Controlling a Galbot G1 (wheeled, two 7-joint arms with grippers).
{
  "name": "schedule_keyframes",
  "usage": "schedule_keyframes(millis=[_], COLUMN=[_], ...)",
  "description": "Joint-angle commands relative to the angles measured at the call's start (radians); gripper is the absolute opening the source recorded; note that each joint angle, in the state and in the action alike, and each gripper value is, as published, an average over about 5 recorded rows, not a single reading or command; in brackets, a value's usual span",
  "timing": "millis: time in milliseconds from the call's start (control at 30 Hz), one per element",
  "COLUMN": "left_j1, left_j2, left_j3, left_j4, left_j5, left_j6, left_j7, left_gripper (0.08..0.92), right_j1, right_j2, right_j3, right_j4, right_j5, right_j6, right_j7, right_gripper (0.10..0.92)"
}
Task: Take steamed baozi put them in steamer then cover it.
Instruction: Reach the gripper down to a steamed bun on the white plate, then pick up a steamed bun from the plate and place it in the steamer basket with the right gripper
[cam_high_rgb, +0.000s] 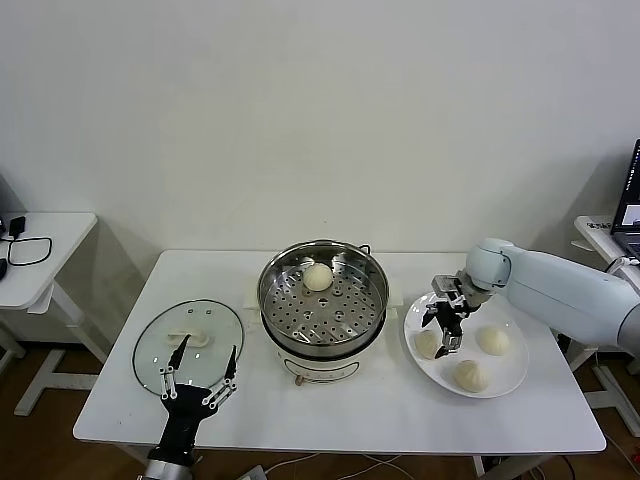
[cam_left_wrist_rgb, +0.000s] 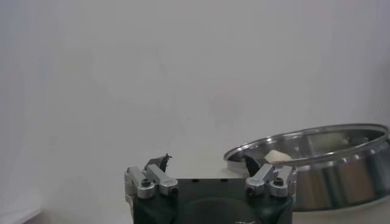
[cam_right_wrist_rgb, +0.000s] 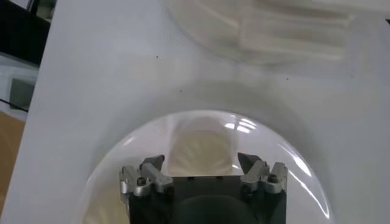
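**Reaching over the plate of buns**

Cut off at the lower frame edge of the head view is the left arm, of which only the left claw (cam_high_rgb: 204, 374) is seen, its fingers spread wide and nothing held, at the front left edge of the desk (cam_high_rgb: 340, 420). The near rim of the cover (cam_high_rgb: 188, 343) is overlapped by those fingers. In the right wrist view, the bun (cam_right_wrist_rgb: 202, 152) between the fingers is blurred and partly hidden by the claw body, and contact cannot be judged there.

The right claw (cam_high_rgb: 443, 327) is held open over the left part of the white plate (cam_high_rgb: 505, 385), near the right edge of the desk, with one baozi (cam_high_rgb: 428, 343) directly beneath its fingertips. Two more baozi (cam_high_rgb: 493, 340) (cam_high_rgb: 471, 375) lie on the same plate, apart from the claw. A fourth baozi (cam_high_rgb: 317, 277) rests at the back of the steamer (cam_high_rgb: 323, 298), at the middle of the desk.

The steamer is round, of shiny metal, with a perforated bottom, set on a white base (cam_high_rgb: 320, 366). The cover is clear glass with a pale handle (cam_high_rgb: 198, 337), lying flat. The buns are pleated, cream-white and rounded.
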Motion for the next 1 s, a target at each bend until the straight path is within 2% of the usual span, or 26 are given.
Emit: schedule_keyframes(millis=[33, 267, 567, 800, 1000], left_j1=[0.000, -0.001, -0.002, -0.009, -0.014], left_j2=[0.001, 0.001, 0.004, 0.009, 0.012], left_j3=[-0.003, -0.003, -0.007, -0.003, 0.006], left_j4=[0.001, 0.001, -0.001, -0.009, -0.021], left_j5=[-0.001, -0.001, -0.003, -0.003, -0.003], left_j6=[-0.001, -0.001, -0.001, 0.002, 0.006], left_j7=[0.000, -0.001, -0.003, -0.004, -0.004], left_gripper=[0.823, 0.823, 0.823, 0.823, 0.823], right_j1=[-0.024, -0.027, 0.046, 0.279, 0.520], right_j2=[0.010, 0.010, -0.018, -0.031, 0.032], right_j3=[0.012, 0.012, 0.001, -0.085, -0.168], right_j4=[-0.021, -0.018, 0.021, 0.063, 0.100], right_j5=[-0.018, -0.025, -0.027, 0.022, 0.117], right_j6=[-0.003, -0.003, -0.002, -0.002, -0.013], right_j7=[0.013, 0.012, -0.019, -0.127, -0.202], right_gripper=[0.812, 0.729, 0.681, 0.655, 0.651])
